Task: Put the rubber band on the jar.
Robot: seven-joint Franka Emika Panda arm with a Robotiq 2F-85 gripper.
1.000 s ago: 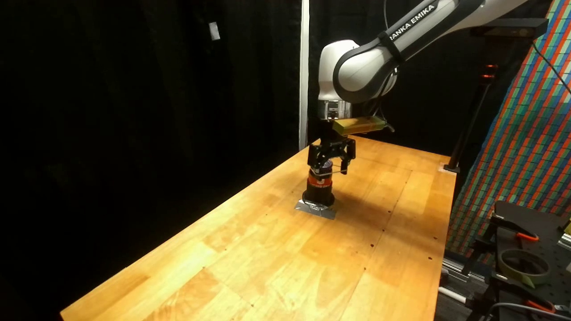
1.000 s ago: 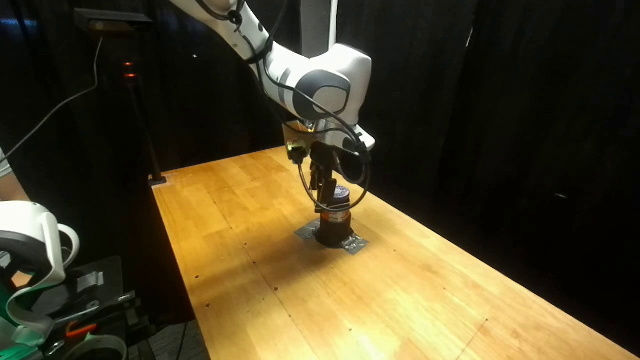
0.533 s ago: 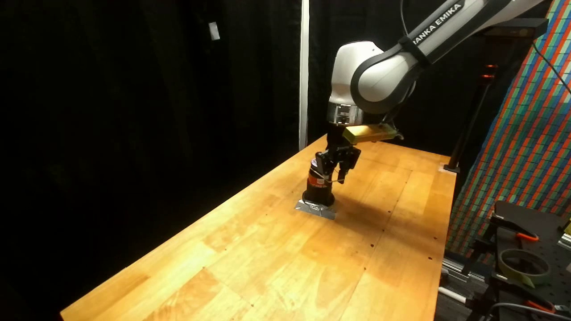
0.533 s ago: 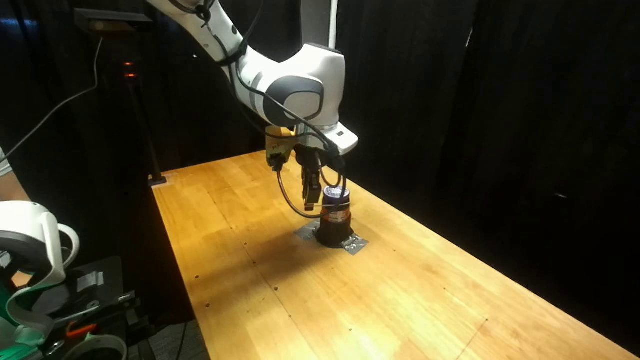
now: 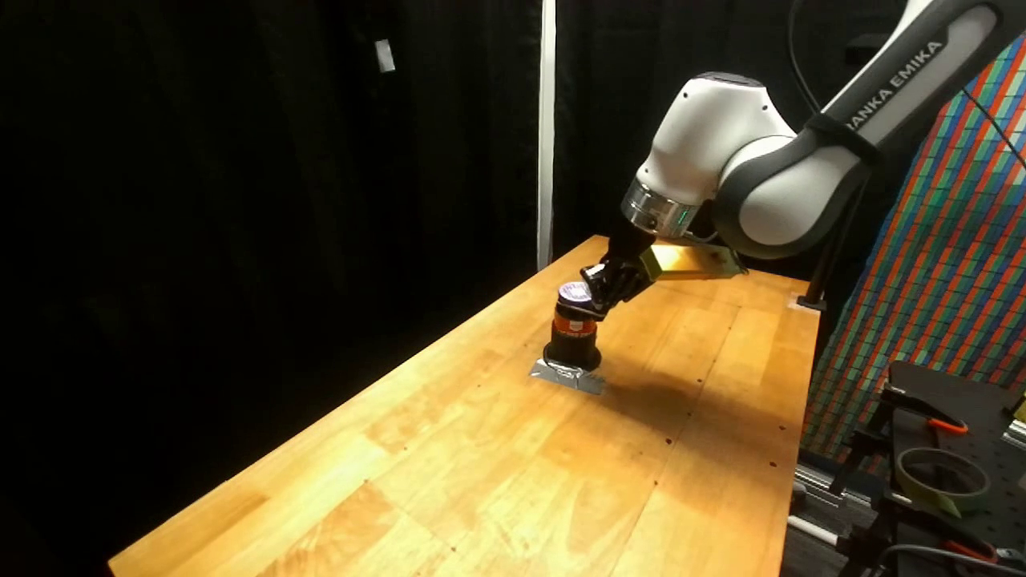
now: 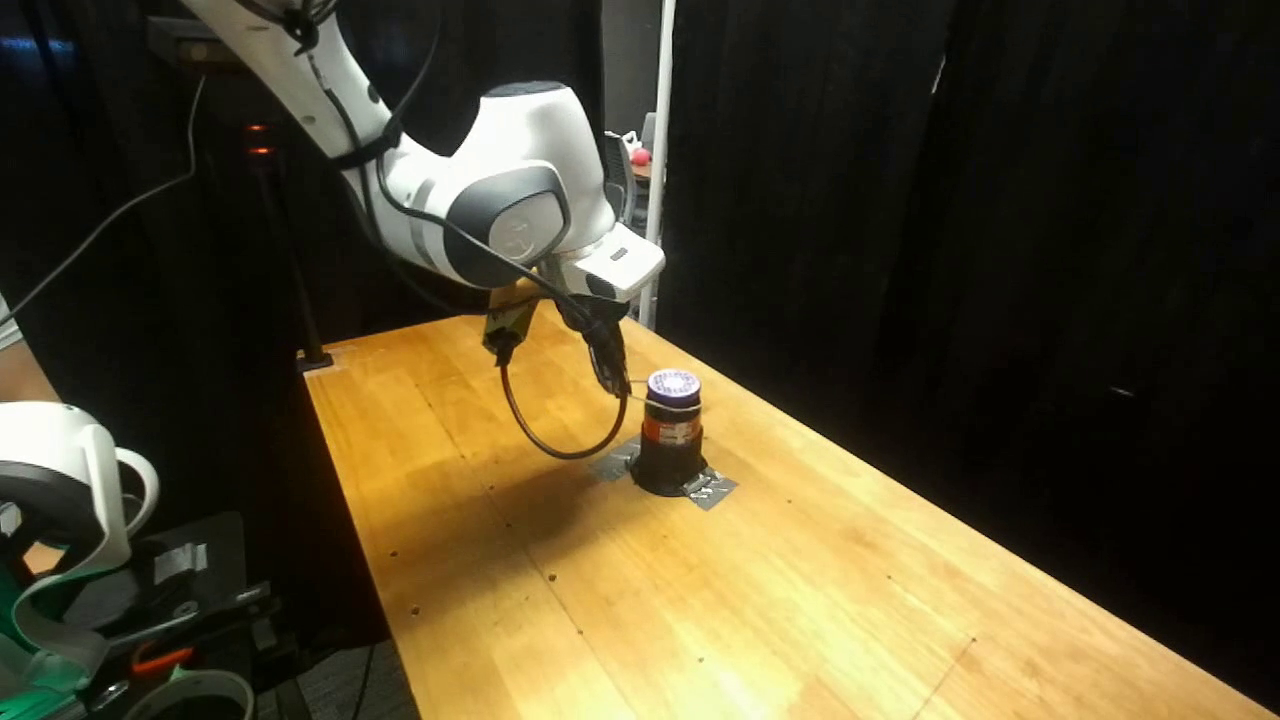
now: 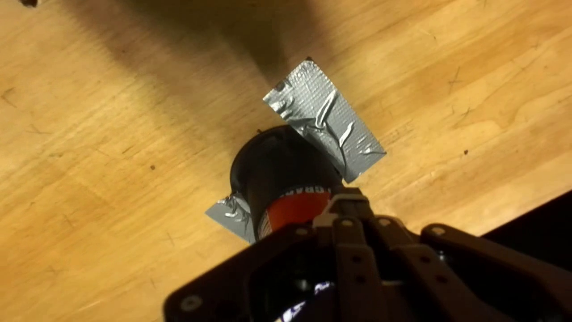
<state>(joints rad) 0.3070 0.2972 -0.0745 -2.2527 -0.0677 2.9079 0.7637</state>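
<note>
You look nearly through, by my judgement. The jar [image 6: 672,430] stands upright in a black flared base [image 7: 281,156], which duct tape [image 7: 333,118] fixes to the desk [image 5: 481,481]. It is well in from the corners in view, nearer the long edge by the black curtain [image 5: 280,240] than the long edge by the dark side stand [image 5: 946,393]. Your rubber band [image 6: 675,408] crosses the upper part of the jar in both exterior views, just under the printed top [image 6: 674,382], and stretches from there toward the stand-side edge as far as your Robotiq gripper [image 7: 351,208]. So the looping over seems done; what is left, I would say, is to slip the band off the gripper and let it draw in all round the jar.

The gripper leans in, tilted, from the stand-side edge. In the wrist view its fingers [image 7: 351,237] lie together, with no gap that I can make out at the ends, and a pale strand of the band crosses them. Whether that strand is pinched between them or only hooked round them, I cannot tell. In an exterior view the fingertips [image 6: 618,382] stand just apart from the jar, and the band alone bridges the space.
</note>
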